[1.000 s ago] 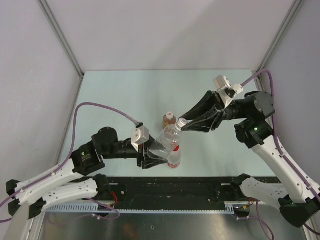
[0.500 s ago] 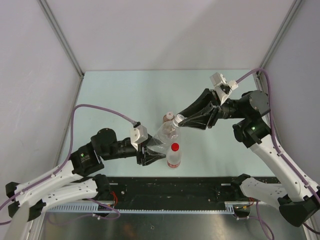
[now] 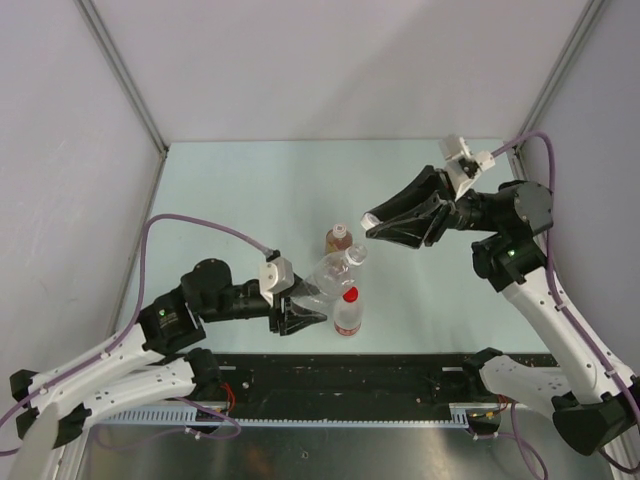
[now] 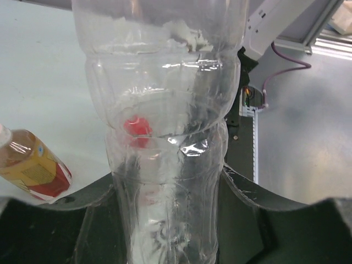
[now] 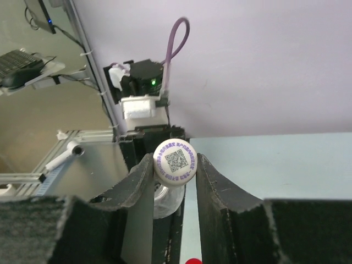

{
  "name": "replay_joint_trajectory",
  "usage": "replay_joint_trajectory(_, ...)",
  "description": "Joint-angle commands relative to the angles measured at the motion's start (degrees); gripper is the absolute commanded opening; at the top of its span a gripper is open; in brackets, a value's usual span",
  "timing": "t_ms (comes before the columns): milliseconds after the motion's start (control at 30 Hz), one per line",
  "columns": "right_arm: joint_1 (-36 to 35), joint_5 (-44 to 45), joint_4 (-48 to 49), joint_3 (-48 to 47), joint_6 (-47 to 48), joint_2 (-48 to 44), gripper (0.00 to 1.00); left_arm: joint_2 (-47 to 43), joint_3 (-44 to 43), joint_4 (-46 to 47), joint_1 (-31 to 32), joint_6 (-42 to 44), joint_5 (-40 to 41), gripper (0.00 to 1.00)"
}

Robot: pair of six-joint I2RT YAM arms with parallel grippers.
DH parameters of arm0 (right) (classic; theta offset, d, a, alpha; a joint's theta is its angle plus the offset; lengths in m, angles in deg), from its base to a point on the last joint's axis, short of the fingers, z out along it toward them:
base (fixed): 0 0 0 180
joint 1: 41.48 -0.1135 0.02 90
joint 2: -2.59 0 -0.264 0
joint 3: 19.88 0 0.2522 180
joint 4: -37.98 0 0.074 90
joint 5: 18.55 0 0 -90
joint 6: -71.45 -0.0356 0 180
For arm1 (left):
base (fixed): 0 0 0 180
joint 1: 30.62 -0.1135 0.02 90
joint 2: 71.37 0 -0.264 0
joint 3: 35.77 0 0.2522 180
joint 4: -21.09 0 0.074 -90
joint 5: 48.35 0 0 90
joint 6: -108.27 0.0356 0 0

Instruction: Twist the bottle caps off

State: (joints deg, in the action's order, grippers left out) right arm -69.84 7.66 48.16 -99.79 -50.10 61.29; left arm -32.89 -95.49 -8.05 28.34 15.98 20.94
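Observation:
My left gripper [image 3: 312,303] is shut on the base of the clear plain bottle [image 3: 332,278], which it holds tilted, its open neck [image 3: 355,255] pointing up and right. In the left wrist view the bottle [image 4: 165,110] fills the gap between my jaws. My right gripper [image 3: 370,222] is shut on a white cap [image 5: 175,162] with a printed code, held apart from the neck, up and to the right. The amber bottle [image 3: 338,240] stands behind with a pale cap. The labelled bottle [image 3: 348,318] with a red cap [image 3: 349,294] stands in front.
The pale green table [image 3: 250,200] is walled by grey panels on the left, back and right. A black rail [image 3: 350,375] runs along the near edge between the arm bases. A purple cable [image 3: 200,220] loops over the left arm.
The white cap has come off the clear bottle. My right gripper has drawn up and to the right with the cap. My left gripper still holds the bottle, shifted slightly.

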Motion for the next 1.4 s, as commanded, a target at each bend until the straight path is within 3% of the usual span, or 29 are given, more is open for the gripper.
replay_joint_trajectory(0,2.0,2.5,7.5,-1.3,-2.3,-1.9,0.17,-1.0,0.7,-1.9,-0.6,2.2,-2.9,0.0)
replay_joint_trajectory(300,4.1,7.2,2.2,-1.3,-0.4,-3.0,0.17,-1.8,0.7,-2.3,-0.9,2.2,0.3,0.0)
replay_joint_trajectory(533,6.7,19.6,-13.0,-1.3,4.9,-2.6,0.12,-3.3,1.0,-2.2,-0.9,2.0,7.9,0.0)
replay_joint_trajectory(933,10.1,38.5,-36.8,2.2,11.1,5.8,0.12,-5.8,2.4,-2.3,-0.8,-0.6,23.1,0.0)
replay_joint_trajectory(1367,8.7,56.3,-36.5,19.6,12.8,15.4,0.15,-5.0,3.3,-2.3,-0.9,-1.2,25.2,0.0)
